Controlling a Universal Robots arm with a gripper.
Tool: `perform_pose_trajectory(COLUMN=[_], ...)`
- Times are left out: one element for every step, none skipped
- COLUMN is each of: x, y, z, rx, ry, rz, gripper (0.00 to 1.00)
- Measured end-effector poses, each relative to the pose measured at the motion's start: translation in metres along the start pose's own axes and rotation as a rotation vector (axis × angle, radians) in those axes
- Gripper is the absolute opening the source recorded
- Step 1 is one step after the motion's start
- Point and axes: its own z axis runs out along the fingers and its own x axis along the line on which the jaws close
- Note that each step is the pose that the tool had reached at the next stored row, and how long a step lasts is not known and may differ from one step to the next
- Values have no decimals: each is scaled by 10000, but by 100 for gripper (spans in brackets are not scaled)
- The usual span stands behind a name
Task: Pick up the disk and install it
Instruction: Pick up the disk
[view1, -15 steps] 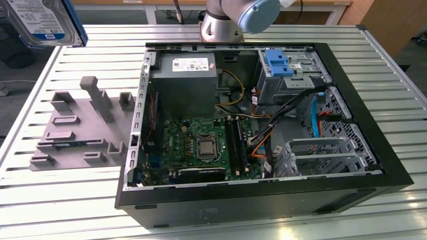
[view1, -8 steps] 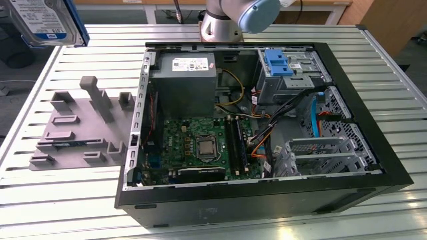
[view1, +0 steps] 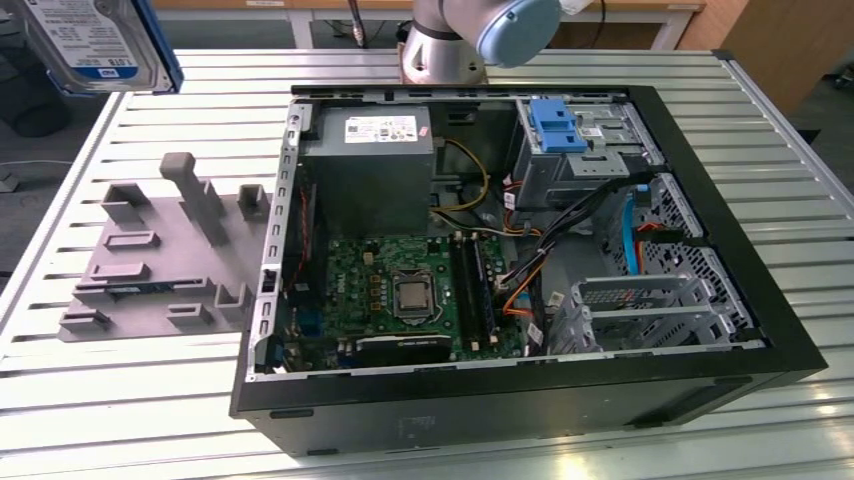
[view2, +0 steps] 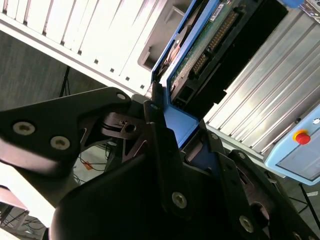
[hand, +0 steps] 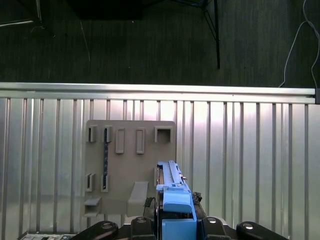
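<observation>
The blue-framed, white-labelled disk (view1: 87, 40) hangs upright, aloft.

Exterior view overlooks the case (view1: 507, 412); both wrist views hug the disk (view2: 202, 47) (hand: 175, 205).

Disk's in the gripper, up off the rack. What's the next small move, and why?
Probably carry the disk sideways toward the exterior view's right, over the open case. The gripper is shut on the disk's blue carrier. The disk hangs well above the grey rack, apart from it, and the case's drive bays lie across the table from it.
</observation>
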Motion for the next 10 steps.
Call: perform_pose_trajectory(x=[0, 0, 0, 0, 0, 0, 0, 0, 0, 0], y=[-1, -3, -5, -7, -8, -11, -13, -15, -17, -20], z=[0, 0, 0, 0, 0, 0, 0, 0, -1, 0], rx=[0, 1, 0, 0, 0, 0, 1, 0, 0, 0], ry=[0, 0, 0, 0, 0, 0, 0, 0, 0, 0], rz=[0, 0, 0, 0, 1, 0, 0, 0, 0, 0], gripper=[36, 36, 36, 36, 36, 36, 36, 36, 36, 36])
